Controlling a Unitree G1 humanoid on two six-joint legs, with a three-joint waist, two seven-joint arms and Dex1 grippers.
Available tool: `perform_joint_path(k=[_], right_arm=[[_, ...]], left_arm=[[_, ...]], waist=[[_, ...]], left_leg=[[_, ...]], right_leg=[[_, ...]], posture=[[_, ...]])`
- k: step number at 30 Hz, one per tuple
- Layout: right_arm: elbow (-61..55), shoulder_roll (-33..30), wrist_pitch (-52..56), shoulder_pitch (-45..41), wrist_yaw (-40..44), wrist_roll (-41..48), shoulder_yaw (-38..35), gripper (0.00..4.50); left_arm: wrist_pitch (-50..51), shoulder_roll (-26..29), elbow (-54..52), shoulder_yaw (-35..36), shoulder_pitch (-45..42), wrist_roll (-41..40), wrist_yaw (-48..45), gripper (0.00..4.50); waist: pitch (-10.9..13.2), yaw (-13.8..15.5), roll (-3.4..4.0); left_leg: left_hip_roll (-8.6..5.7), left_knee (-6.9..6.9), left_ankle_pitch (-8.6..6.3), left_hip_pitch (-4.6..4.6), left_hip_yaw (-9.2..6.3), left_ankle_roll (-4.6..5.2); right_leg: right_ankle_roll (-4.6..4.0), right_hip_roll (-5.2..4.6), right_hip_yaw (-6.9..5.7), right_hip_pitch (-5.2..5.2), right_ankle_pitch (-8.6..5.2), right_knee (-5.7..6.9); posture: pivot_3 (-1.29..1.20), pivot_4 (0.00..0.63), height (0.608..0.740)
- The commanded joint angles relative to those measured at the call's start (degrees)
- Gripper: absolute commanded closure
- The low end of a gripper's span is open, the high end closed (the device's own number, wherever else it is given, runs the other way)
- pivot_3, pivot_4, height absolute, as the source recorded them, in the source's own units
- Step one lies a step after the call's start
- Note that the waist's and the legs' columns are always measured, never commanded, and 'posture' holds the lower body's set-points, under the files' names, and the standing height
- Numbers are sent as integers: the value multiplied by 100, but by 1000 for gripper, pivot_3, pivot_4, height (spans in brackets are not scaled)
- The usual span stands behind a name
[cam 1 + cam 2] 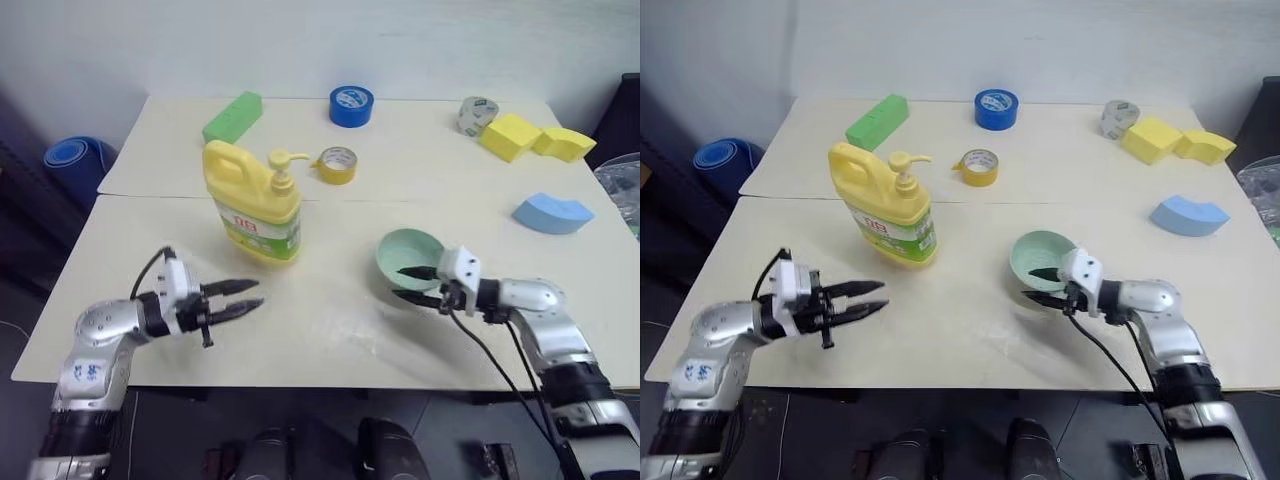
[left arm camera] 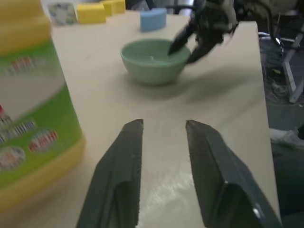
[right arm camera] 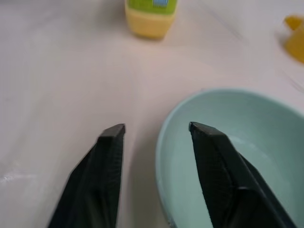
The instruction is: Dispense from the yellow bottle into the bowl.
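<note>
Your yellow bottle (image 1: 254, 205) stood upright near the middle of the pale table (image 1: 330, 330), pump spout pointing toward the bowl (image 1: 408, 258), which sat well apart on its right. Your left gripper (image 1: 250, 296) hovered just in front of the bottle, fingers parted, holding nothing. Your right gripper (image 1: 402, 283) straddled the bowl's near rim, fingers apart, one fingertip (image 3: 202, 129) inside, one outside; contact was unclear.
</note>
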Motion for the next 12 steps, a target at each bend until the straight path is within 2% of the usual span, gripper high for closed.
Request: perform_joint_path(k=[1, 3, 4, 5, 6, 8, 12], right_arm=[[-784, -461, -383, 942, 503, 581, -713, 1316], [-966, -628, -562, 1625, 668, 641, -973, 726], [-1045, -691, -733, 2001, 745, 635, -1096, 198], [-1121, -757, -882, 2392, 841, 624, -1204, 42], [-1177, -780, -1017, 2686, 901, 607, -1294, 7], [-1246, -748, -1199, 3112, 836, 568, -1443, 7], [-1135, -620, -1513, 3406, 527, 418, -1593, 7]], left_arm=[[-1210, 3, 291, 329, 413, 485, 254, 1914], [-1677, 24, 469, 419, 776, 706, 367, 1400], [-2029, 47, 591, 451, 964, 875, 414, 1337], [-2336, 81, 722, 473, 1159, 1073, 501, 1337], [-2700, 61, 824, 524, 1299, 1210, 592, 1337], [-2613, 73, 942, 552, 1505, 1175, 685, 1337], [-2885, 148, 1056, 465, 1655, 1260, 762, 1337]], waist=[[0, 64, 0], [-1, 139, -3], [0, 140, -4], [1, 159, -6], [1, 165, -6], [2, 166, -6], [2, 162, -7]], left_leg=[[0, 3, 0, 0, 0, 0], [-1, 2, -1, 6, 0, 1], [-1, 0, -2, 7, 10, 5], [-1, 0, -3, 7, 13, 5], [-1, 0, -3, 8, 24, 5], [0, -3, -3, 17, 25, 5], [1, 3, -3, 19, 43, 7]], right_leg=[[0, 0, 0, 2, 0, 0], [0, -1, 0, 11, 0, -6], [0, -1, 3, 13, 0, -17], [0, -1, 3, 12, 0, -17], [0, -1, 7, 10, 0, -19], [0, -1, 9, 14, 0, -17], [-4, -1, 25, 15, 0, -27]], posture=[[0, 150, 740], [0, 150, 740], [0, 150, 740], [0, 150, 740], [0, 150, 740], [0, 150, 740], [0, 150, 740]])
